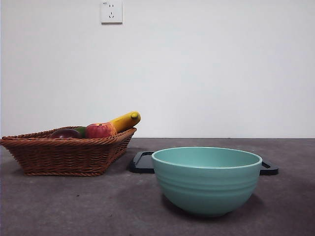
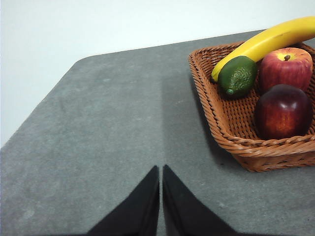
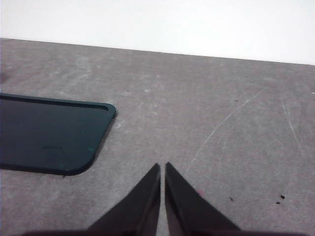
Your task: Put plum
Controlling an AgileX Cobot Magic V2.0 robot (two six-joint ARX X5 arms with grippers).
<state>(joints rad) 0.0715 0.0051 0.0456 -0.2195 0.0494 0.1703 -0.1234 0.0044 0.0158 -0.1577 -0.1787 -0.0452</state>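
Maroon plum [image 2: 283,111] beyond left gripper [image 2: 161,169]

Basket of fruit off the left gripper [image 2: 161,169]; tray off the right gripper [image 3: 163,166].

Basket [image 2: 216,118] sits ahead and to one side of the left gripper, well apart; in it the plum [image 2: 283,111] lies nearest, apple [image 2: 286,67] behind it, avocado [image 2: 237,75] beside the apple, banana [image 2: 266,42] farthest. Tray [image 3: 49,132] lies flat on the table [image 3: 206,103] near the right gripper; bowl [image 1: 206,179] stands before the tray.
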